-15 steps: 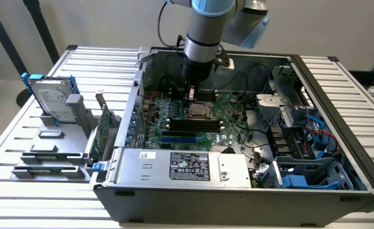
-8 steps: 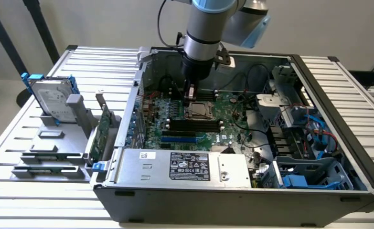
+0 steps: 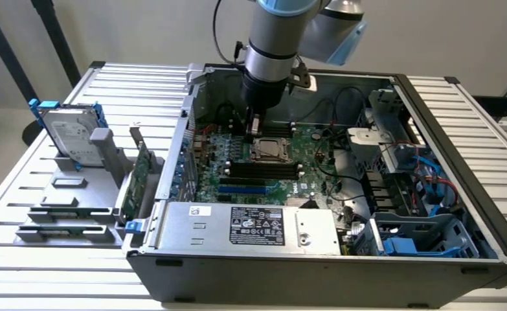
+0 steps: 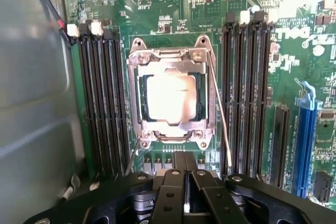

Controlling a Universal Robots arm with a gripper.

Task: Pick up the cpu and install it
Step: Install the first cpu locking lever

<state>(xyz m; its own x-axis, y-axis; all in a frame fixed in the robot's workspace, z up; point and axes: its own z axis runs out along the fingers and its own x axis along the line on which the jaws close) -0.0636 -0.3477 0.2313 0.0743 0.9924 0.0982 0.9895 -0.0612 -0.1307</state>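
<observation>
The cpu [image 4: 170,97], a small square chip with a dull silver top, lies flat in the metal-framed socket [image 4: 171,57] on the green motherboard [image 3: 309,170]. In the exterior view the cpu [image 3: 270,150] sits in the middle of the open computer case. My gripper [image 3: 255,133] hangs just above the board at the socket's left end in the exterior view, a short way off the chip. Its black fingers [image 4: 173,187] are shut together with nothing between them. A thin wire lever [image 4: 220,114] runs along one side of the socket.
Black memory slots [image 4: 102,103] flank the socket on both sides, and a blue card slot [image 4: 304,145] lies further out. A silver labelled box [image 3: 248,227] fills the case front. Cables and a drive cage [image 3: 408,243] crowd the exterior view's right. A hard drive [image 3: 72,139] stands outside the case.
</observation>
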